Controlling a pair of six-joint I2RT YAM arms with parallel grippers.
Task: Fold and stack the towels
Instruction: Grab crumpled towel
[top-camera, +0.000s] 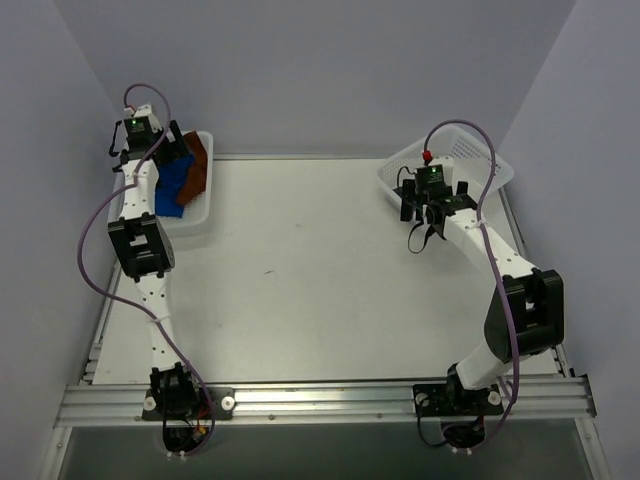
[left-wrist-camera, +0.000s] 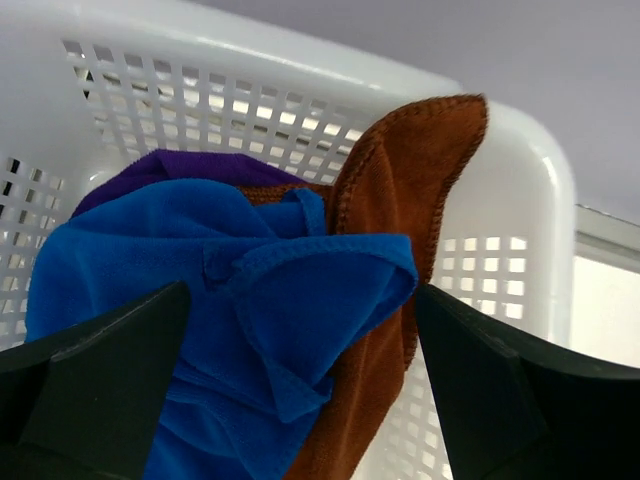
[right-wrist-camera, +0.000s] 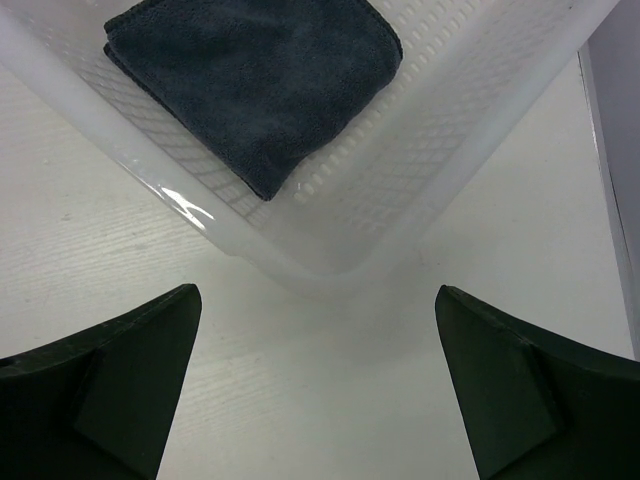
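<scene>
In the left wrist view, a crumpled bright blue towel lies in the white mesh basket. A rust-brown towel stands up against the basket's corner and a dark purple towel shows behind the blue one. My left gripper hangs open just above the blue towel with its jaws wide apart, gripping nothing. A folded grey towel lies flat in the right basket. My right gripper is open over the bare table, just short of that basket's corner.
From above, the left basket sits at the table's far left with the blue towel and the brown towel in it. The right basket sits at the far right. Grey walls enclose the table on three sides.
</scene>
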